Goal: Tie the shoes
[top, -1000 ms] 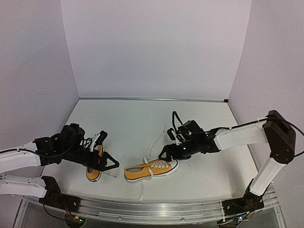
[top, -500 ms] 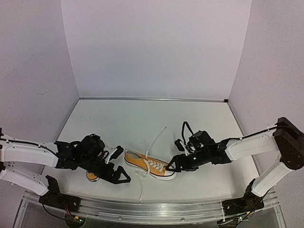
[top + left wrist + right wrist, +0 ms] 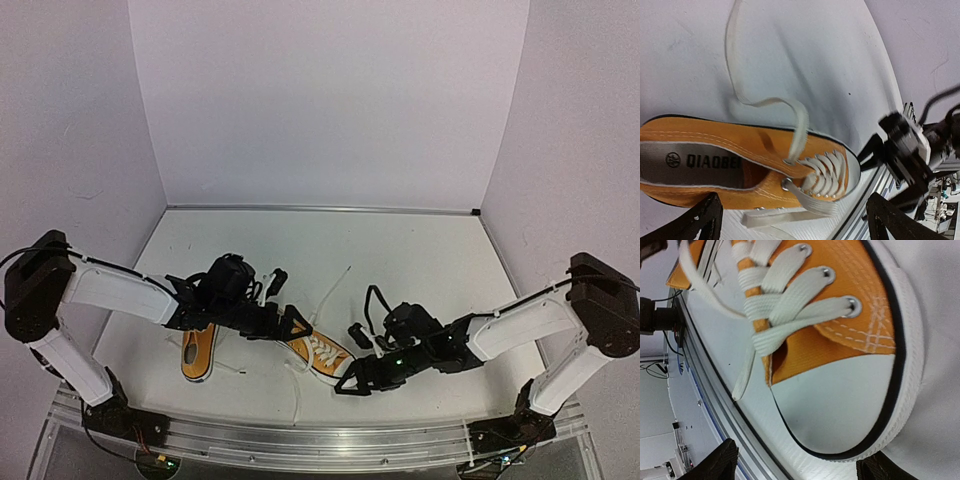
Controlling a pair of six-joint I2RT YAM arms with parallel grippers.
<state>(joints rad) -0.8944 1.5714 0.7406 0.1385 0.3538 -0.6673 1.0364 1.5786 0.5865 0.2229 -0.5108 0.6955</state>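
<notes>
One orange-yellow shoe (image 3: 318, 352) lies mid-table, toe toward the near right, its white laces untied; one lace (image 3: 335, 285) trails toward the back. The other shoe (image 3: 196, 355) lies at the near left. My left gripper (image 3: 284, 304) is open over the middle shoe's heel end; the left wrist view shows its fingers wide apart (image 3: 795, 225) above the shoe's opening (image 3: 740, 145) and loose lace (image 3: 735, 65). My right gripper (image 3: 350, 362) is open at the toe; in the right wrist view its fingers (image 3: 802, 465) straddle the white toe cap (image 3: 840, 405).
A metal rail (image 3: 300, 435) runs along the table's near edge, just beyond the shoe's toe. White walls close the back and both sides. The right gripper (image 3: 905, 155) shows in the left wrist view beside the toe.
My left gripper has left the near-left shoe and moved right to the middle shoe's heel. The middle shoe has turned, toe now toward the near right. My right gripper moved nearer and down with the toe.
</notes>
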